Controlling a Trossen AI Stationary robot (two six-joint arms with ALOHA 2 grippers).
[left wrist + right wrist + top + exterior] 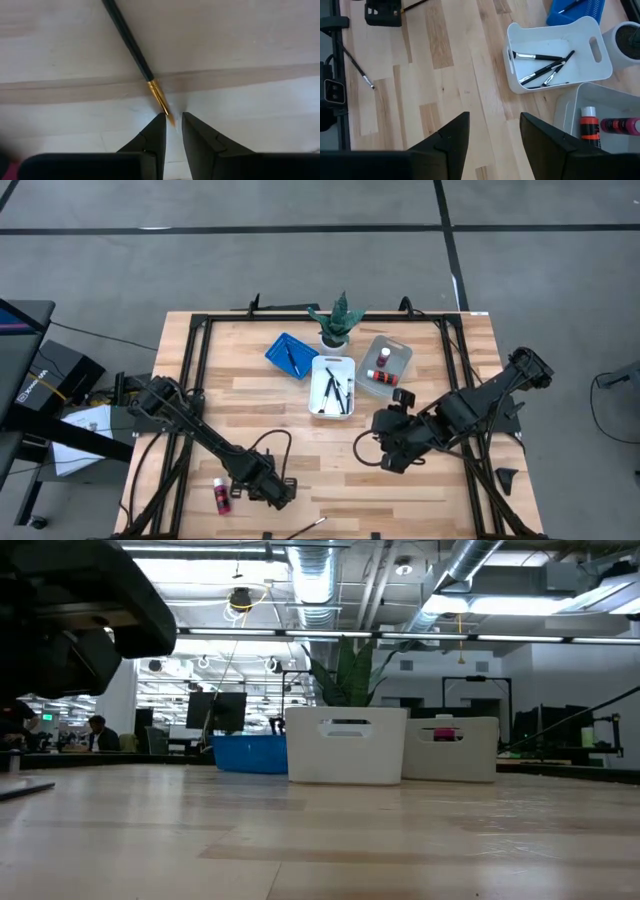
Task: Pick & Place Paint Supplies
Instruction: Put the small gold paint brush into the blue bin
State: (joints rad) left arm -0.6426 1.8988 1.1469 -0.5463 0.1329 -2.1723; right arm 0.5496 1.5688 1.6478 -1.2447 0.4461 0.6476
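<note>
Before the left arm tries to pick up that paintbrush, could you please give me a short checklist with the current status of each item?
1. left gripper lined up on the paintbrush: ok, the gold ferrule tip lies just ahead of the gap.
2. Fingers apart enough to take the brush: ok, a narrow gap shows.
3. Brush already gripped: not ok, it lies flat on the table.
4. right gripper out of the way: ok, it hovers open over bare wood near the white tray.
5. Room in the white tray: ok, a few brushes, floor partly bare.
6. red bottle beside the left arm clear of its path: cannot tell.
</note>
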